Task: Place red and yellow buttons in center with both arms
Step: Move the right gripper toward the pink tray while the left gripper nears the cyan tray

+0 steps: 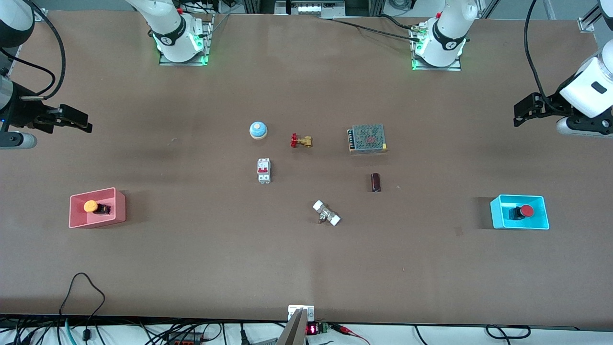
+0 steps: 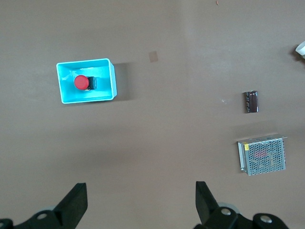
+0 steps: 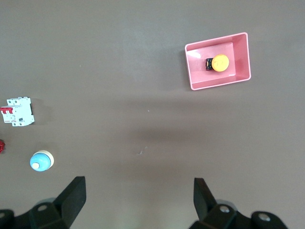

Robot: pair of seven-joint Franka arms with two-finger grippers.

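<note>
The yellow button (image 1: 91, 206) lies in a pink bin (image 1: 119, 203) at the right arm's end of the table; it also shows in the right wrist view (image 3: 219, 63). The red button (image 1: 526, 211) lies in a cyan bin (image 1: 495, 213) at the left arm's end; it also shows in the left wrist view (image 2: 81, 82). My right gripper (image 1: 84, 123) is open and empty, high over bare table, apart from the pink bin. My left gripper (image 1: 519, 114) is open and empty, high over bare table, apart from the cyan bin. The bare brown center (image 1: 306, 249) holds neither button.
Around the middle lie a pale blue dome bell (image 1: 258, 130), a brass valve with a red handle (image 1: 301, 141), a white circuit breaker (image 1: 264, 170), a mesh-topped power supply (image 1: 367, 138), a dark cylinder (image 1: 376, 182) and a white-ended fitting (image 1: 326, 213).
</note>
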